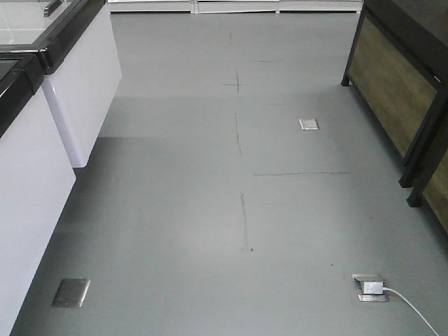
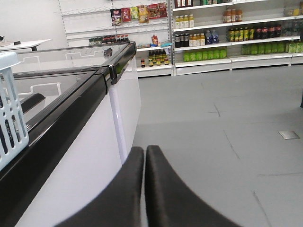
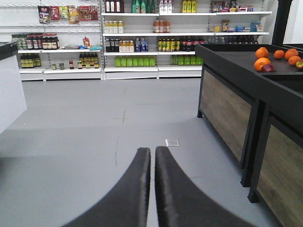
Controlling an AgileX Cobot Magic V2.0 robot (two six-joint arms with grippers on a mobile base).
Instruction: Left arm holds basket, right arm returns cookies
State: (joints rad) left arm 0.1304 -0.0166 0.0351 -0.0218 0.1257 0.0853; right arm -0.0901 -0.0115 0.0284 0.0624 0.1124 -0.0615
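Light blue plastic basket, slotted side, rounded rim, one corner in view, upright, above freezer rim

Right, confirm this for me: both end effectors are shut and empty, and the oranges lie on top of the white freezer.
One thing is wrong. The oranges lie on the black display stand, as the right wrist view shows. The rest holds: the left end effector and the right end effector are both shut and empty.
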